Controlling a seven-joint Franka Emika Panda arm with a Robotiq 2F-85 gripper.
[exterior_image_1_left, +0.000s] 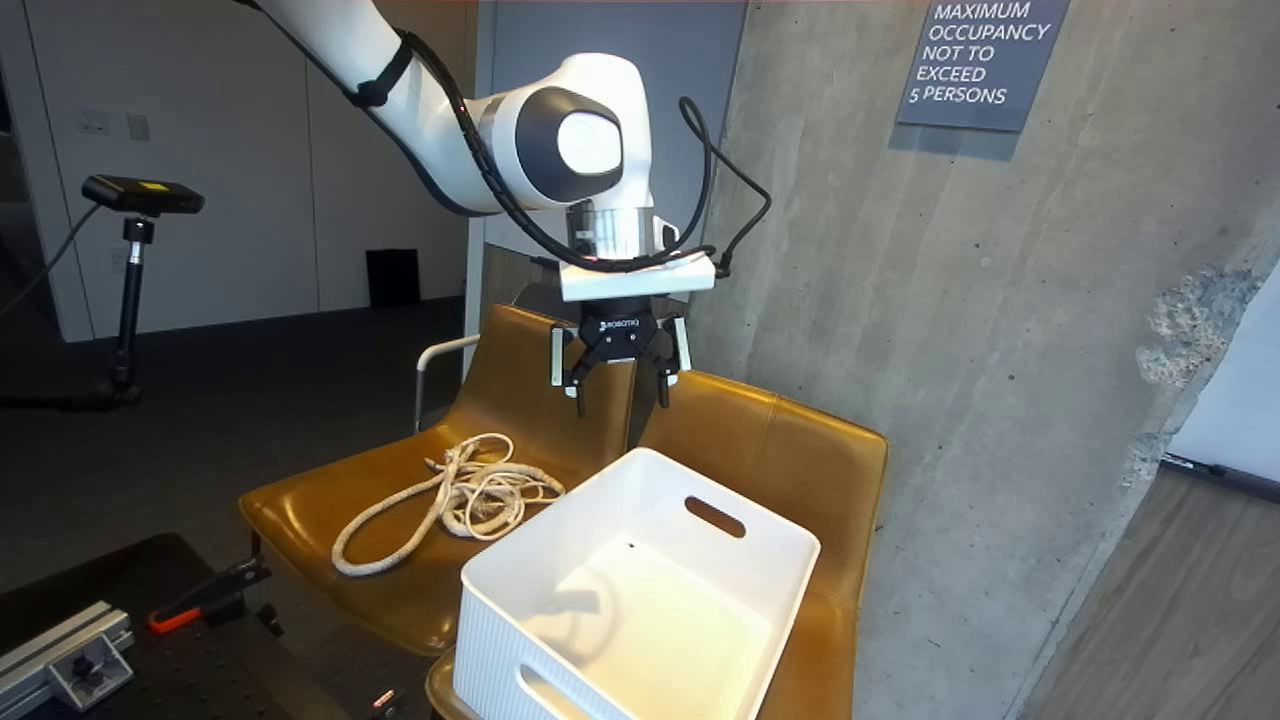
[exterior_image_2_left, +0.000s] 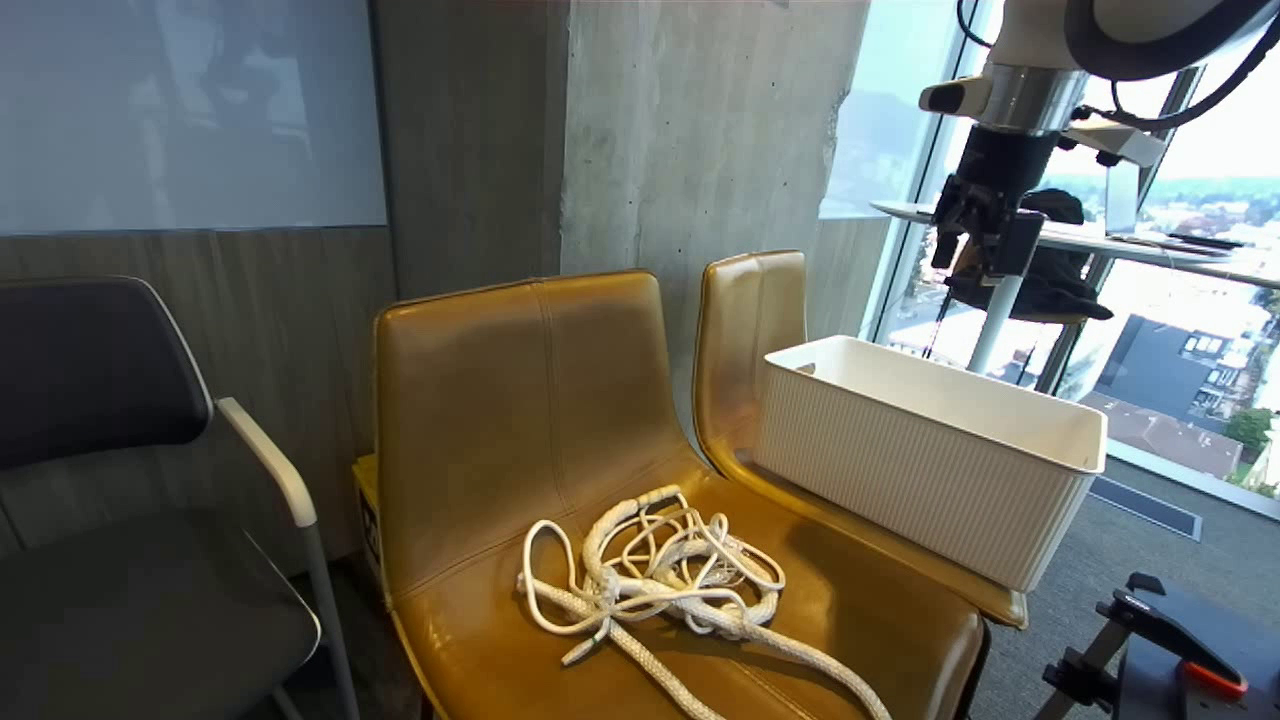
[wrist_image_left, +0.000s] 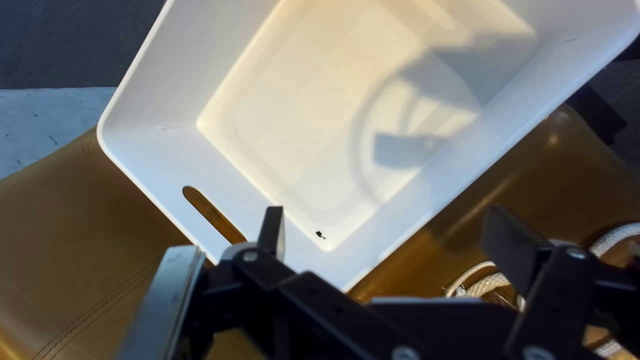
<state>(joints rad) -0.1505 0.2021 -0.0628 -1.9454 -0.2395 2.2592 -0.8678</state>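
My gripper (exterior_image_1_left: 621, 395) hangs pointing down with its jaws wide apart and nothing between them. Below it, in the wrist view, lies a corner of a white ribbed bin (wrist_image_left: 145, 155) with slot handles. The bin (exterior_image_2_left: 900, 480) rests on a tan leather chair (exterior_image_1_left: 800, 440), and only a small dark speck (wrist_image_left: 320, 234) and shadows show inside. A tangled off-white rope (exterior_image_2_left: 650, 660) lies loosely coiled on the seat of a neighbouring tan chair (exterior_image_2_left: 520, 400). Part of that rope (wrist_image_left: 485, 286) shows near the right finger in the wrist view, well beneath it. The gripper touches neither rope nor bin.
A concrete wall (exterior_image_1_left: 1000, 300) rises behind the chairs. In an exterior view a dark chair with pale armrests (exterior_image_2_left: 90, 370) stands beside them. A black and orange clamp (exterior_image_1_left: 215, 600) sits on a dark table at the front. A camera (exterior_image_1_left: 140, 195) stands on a post.
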